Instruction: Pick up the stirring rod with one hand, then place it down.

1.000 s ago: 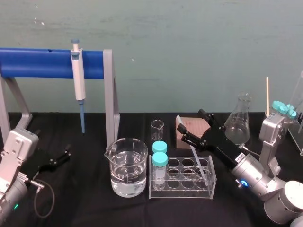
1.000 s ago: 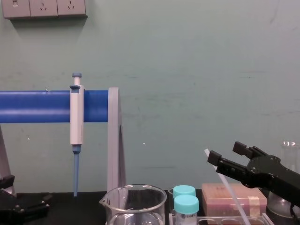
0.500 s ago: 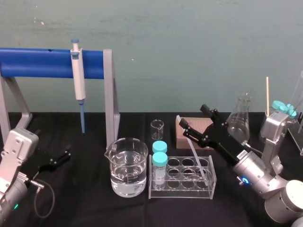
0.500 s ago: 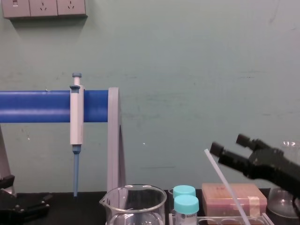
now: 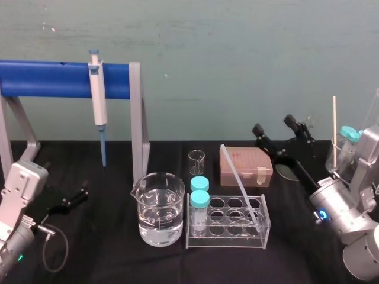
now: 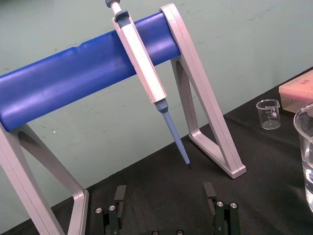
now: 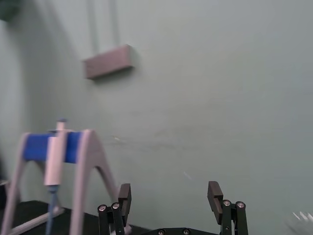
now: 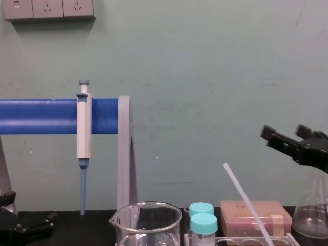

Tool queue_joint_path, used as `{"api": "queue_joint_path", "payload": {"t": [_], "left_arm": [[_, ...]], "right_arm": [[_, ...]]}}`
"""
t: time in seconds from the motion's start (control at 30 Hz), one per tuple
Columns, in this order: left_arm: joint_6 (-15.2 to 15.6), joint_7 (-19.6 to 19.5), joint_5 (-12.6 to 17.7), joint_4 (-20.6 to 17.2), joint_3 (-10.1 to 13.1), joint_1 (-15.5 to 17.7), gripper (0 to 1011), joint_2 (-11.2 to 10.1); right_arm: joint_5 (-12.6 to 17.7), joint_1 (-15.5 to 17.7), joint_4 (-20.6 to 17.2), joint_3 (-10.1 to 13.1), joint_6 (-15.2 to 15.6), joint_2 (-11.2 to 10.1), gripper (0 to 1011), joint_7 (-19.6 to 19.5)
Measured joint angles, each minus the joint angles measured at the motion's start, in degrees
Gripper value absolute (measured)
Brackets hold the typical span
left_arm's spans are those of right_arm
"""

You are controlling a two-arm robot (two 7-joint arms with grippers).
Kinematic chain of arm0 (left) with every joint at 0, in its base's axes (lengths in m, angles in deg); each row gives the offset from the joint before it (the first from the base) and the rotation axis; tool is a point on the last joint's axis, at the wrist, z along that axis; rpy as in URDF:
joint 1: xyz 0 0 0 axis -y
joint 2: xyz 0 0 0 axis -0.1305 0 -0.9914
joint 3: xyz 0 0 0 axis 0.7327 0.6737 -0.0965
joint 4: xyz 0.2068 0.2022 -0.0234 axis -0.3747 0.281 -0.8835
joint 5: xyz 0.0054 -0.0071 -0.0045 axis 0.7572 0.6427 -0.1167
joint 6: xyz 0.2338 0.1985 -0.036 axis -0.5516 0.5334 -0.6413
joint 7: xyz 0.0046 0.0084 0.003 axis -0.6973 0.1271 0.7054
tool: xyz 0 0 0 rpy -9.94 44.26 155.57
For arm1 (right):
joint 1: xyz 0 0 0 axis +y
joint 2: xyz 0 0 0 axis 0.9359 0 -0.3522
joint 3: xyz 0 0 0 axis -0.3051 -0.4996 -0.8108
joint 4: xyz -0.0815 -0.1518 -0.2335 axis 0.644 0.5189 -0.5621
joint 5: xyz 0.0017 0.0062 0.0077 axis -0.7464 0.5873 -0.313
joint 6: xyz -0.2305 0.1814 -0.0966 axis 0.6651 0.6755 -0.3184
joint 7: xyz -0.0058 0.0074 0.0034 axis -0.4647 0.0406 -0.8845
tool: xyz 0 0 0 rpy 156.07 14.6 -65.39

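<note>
The stirring rod is a thin whitish stick that leans with its lower end in the clear tube rack and its upper end tilted to the left. In the chest view the stirring rod rises slanted above the rack. My right gripper hangs open in the air, up and to the right of the rod's top and apart from it, with nothing between its fingers. It also shows at the right as the right gripper. My left gripper rests open low at the left, idle.
A water-filled beaker stands left of the rack, and two teal-capped tubes sit in the rack. Behind are a small beaker and a pink box. A pipette hangs on the blue stand. A flask stands far right.
My right gripper has drawn back up and to the right, away from the rod's upper part. The rod stays leaning in the rack. The left arm has not moved.
</note>
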Motion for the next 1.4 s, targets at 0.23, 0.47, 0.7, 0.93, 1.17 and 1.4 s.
{"api": "queue_joint_path", "payload": {"t": [0.23,0.47,0.7,0.93,1.17,1.4], "left_arm": [[0.0,0.0,0.0,0.0,0.0,0.0,1000,0.0],[0.0,0.0,0.0,0.0,0.0,0.0,1000,0.0],[0.0,0.0,0.0,0.0,0.0,0.0,1000,0.0],[0.0,0.0,0.0,0.0,0.0,0.0,1000,0.0],[0.0,0.0,0.0,0.0,0.0,0.0,1000,0.0],[0.0,0.0,0.0,0.0,0.0,0.0,1000,0.0]], "right_arm": [[2.35,1.89,-3.05,2.79,10.31,0.79,1003,-6.5],[1.8,2.34,-3.9,2.84,18.61,0.37,1003,-11.05],[1.13,2.02,-3.7,2.18,23.07,0.0,1003,-12.59],[1.45,1.8,-3.25,2.29,22.93,0.0,1003,-12.13],[1.43,1.81,-3.3,2.27,23.0,-0.02,1003,-12.16],[1.42,1.84,-3.33,2.24,23.06,-0.02,1003,-12.19]]}}
